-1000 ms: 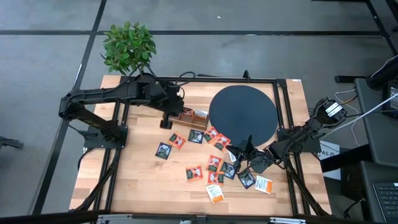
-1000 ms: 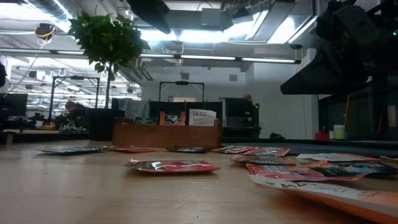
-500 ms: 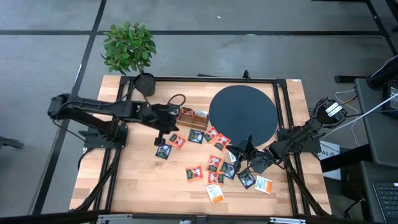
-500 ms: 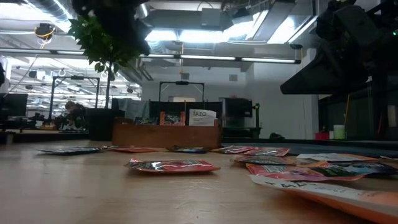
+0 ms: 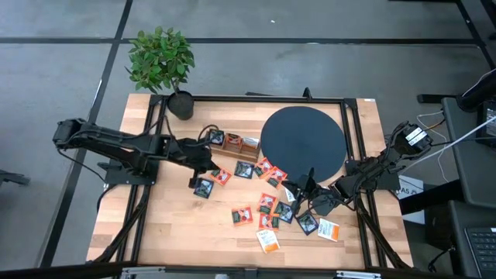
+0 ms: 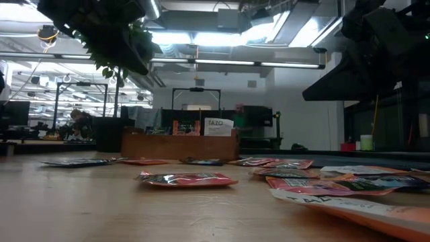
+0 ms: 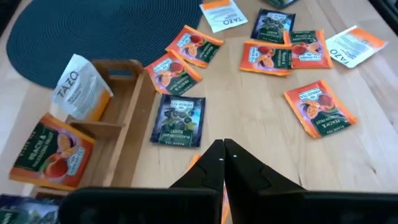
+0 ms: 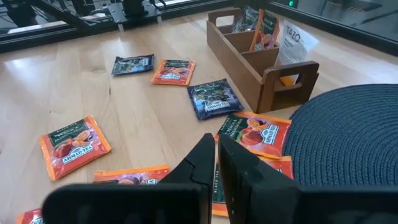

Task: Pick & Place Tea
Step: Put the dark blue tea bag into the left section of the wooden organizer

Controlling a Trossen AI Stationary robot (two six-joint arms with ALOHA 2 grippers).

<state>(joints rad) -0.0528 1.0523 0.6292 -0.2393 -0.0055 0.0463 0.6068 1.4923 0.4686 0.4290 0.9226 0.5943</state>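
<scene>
Wooden surface (image 5: pixel 170 225) is carrying tea sachets (image 5: pixel 267 205) lying scattered between the wooden tray (image 5: pixel 236 147) and the front edge, a few standing in the tray. Left end effector (image 5: pixel 208 165) is hovering closed and empty just beside the tray; right end effector (image 5: pixel 298 188) is sitting closed over the sachets by the black disc (image 5: pixel 302 139).

**Open workshop with grey floor and bright ceiling lights**

A grey floor (image 5: pixel 310 23) crossed by dark lines surrounds the wooden table (image 5: pixel 170 225). A potted plant (image 5: pixel 160 59) stands at its far left corner. Beyond, strip lights (image 6: pixel 228 64) shine under an exposed ceiling, with a pale wall (image 6: pixel 295 114) and black frames (image 6: pixel 195 97) far off.
</scene>
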